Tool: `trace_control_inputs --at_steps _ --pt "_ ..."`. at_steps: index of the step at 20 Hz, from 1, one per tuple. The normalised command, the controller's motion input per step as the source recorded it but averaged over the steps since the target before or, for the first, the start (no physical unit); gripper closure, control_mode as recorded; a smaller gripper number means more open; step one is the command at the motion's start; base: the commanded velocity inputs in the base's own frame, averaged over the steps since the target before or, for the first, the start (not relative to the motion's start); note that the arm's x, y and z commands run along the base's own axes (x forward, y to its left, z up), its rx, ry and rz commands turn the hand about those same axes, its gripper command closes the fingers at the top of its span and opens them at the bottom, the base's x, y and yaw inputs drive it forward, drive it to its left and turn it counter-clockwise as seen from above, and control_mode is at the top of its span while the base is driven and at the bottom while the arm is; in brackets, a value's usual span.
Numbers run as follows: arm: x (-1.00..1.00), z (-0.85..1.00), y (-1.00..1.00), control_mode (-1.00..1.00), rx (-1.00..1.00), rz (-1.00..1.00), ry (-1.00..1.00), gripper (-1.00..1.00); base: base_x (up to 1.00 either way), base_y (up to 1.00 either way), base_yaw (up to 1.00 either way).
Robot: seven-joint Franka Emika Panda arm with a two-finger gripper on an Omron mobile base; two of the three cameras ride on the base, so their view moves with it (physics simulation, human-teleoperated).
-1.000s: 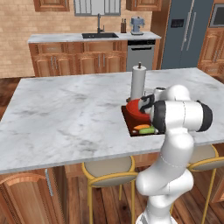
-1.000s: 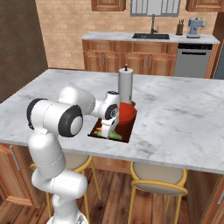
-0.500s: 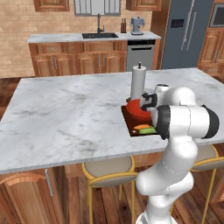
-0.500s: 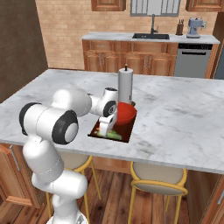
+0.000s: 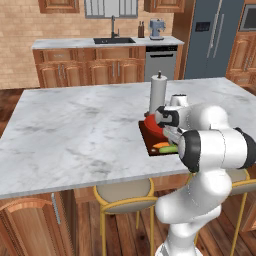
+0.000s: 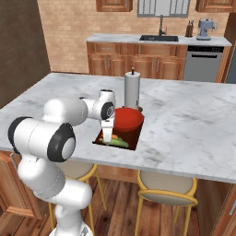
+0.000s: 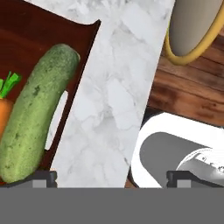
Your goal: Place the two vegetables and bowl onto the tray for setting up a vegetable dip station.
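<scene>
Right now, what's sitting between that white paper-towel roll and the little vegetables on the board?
The red bowl sits there on the tray, between the paper-towel roll and the carrot and cucumber, in the right base view.

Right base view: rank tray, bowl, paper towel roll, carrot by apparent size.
1. Tray or bowl: too close to call, since the bowl hides much of the tray.
3. Paper towel roll.
4. Carrot, clearly the smallest.

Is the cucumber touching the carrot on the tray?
Cannot tell. In the hand view the cucumber lies right beside the carrot on the tray, but their meeting edge does not plainly show contact or a gap.
</scene>
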Motion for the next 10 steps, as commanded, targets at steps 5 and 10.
trace_control_inputs --at_steps 5,10 --pt "-0.38 0.20 0.16 -1.00 0.00 0.58 0.01 -1.00 0.00 0.00 0.00" --pt "-0.40 0.19 0.17 -1.00 0.00 0.46 0.00 -1.00 0.00 0.00 0.00"
